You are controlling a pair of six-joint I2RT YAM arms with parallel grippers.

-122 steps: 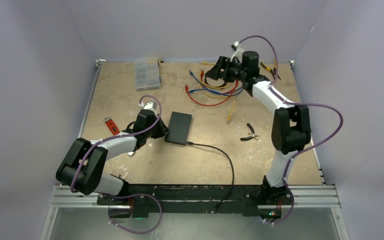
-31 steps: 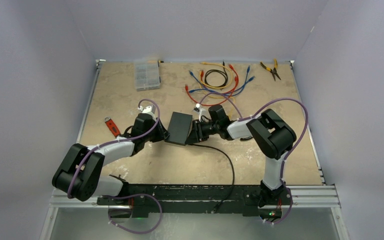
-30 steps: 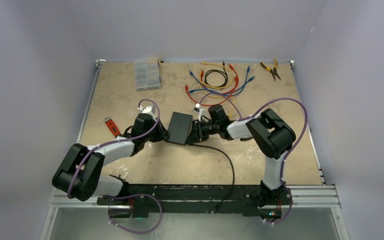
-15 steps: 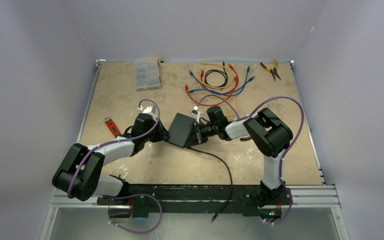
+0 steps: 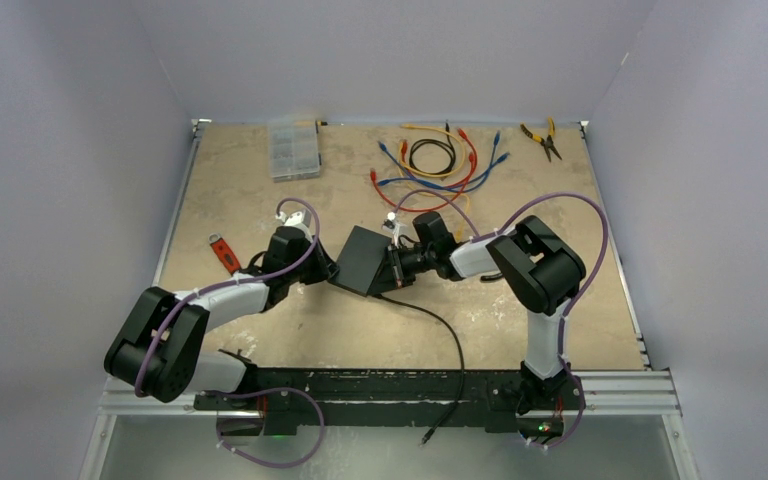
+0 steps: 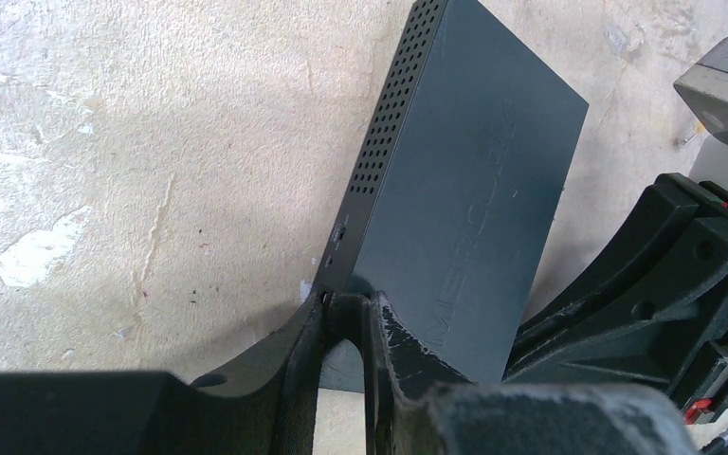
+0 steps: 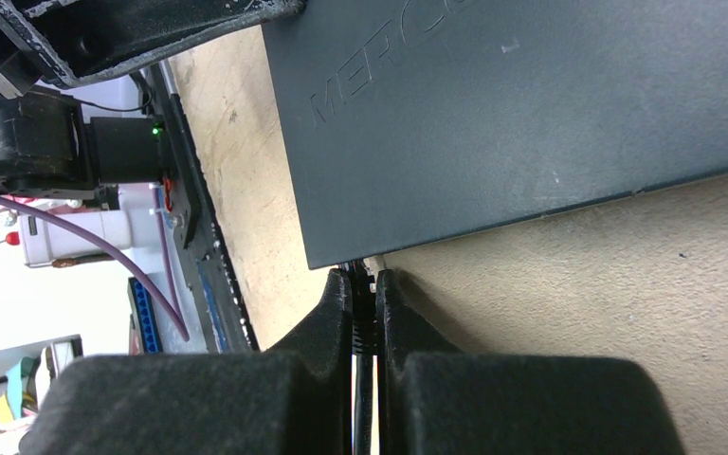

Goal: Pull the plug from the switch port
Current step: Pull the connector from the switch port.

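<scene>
Jaws of the right gripper [image 5: 390,278] looked closed in the top view, set against the near right edge of the switch [image 5: 362,258]. Switch lay mid-table [image 5: 260,200], skewed, between both grippers. Left gripper [image 5: 332,272] met its left side. Black cable [image 5: 450,330] ran from the switch's near edge toward the table front. Patch cords [image 5: 435,160], a clear compartment box [image 5: 293,150] and pliers [image 5: 540,138] lay at the far side, well apart.

Left wrist view: left gripper [image 6: 346,318] clamped on the switch [image 6: 464,190] at its near corner, fingers one on each face, with only a narrow gap. Vent holes ran along the side wall. Right gripper housing [image 6: 682,265] sat just beside the switch's right edge.

Right wrist view: right gripper [image 7: 365,284] pinched tight on the plug [image 7: 368,265] right at the edge of the switch [image 7: 512,114]. Cable [image 7: 364,398] ran back between the fingers. Whether the plug was seated in its port could not be told.
</scene>
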